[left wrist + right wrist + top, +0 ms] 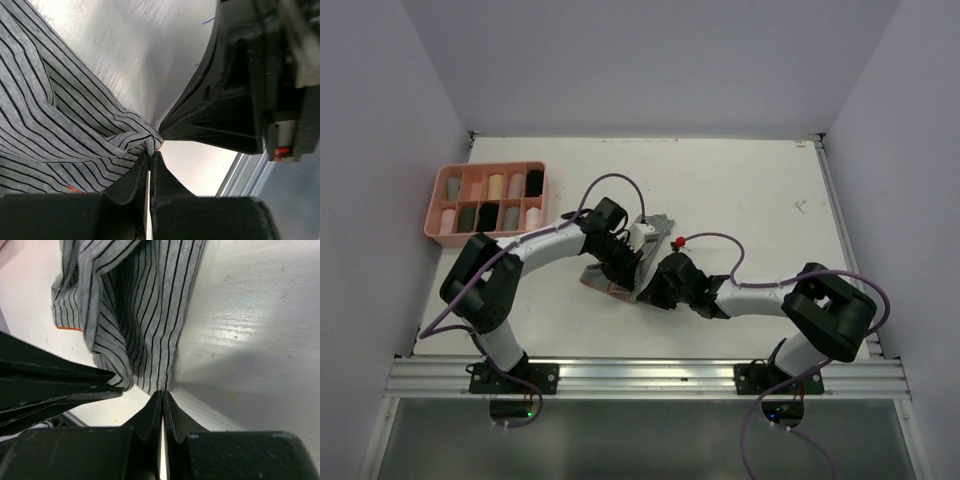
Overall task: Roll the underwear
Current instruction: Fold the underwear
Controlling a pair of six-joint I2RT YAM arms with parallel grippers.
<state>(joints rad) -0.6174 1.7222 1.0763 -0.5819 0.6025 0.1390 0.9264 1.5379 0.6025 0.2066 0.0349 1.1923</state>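
Observation:
The grey striped underwear (603, 280) lies bunched on the white table between my two arms, mostly covered by them in the top view. My left gripper (150, 152) is shut on a pinched fold of the striped fabric (60, 115). My right gripper (163, 392) is shut on the bottom edge of the same garment (145, 305). The two grippers sit close together, the left gripper (625, 262) just up-left of the right gripper (657, 283). Each wrist view shows the other gripper's black body beside the cloth.
A pink compartment tray (490, 166) stands at the back left and holds several rolled garments. The table's metal front rail (640, 375) runs along the near edge. A purple cable (610, 182) loops above the left arm.

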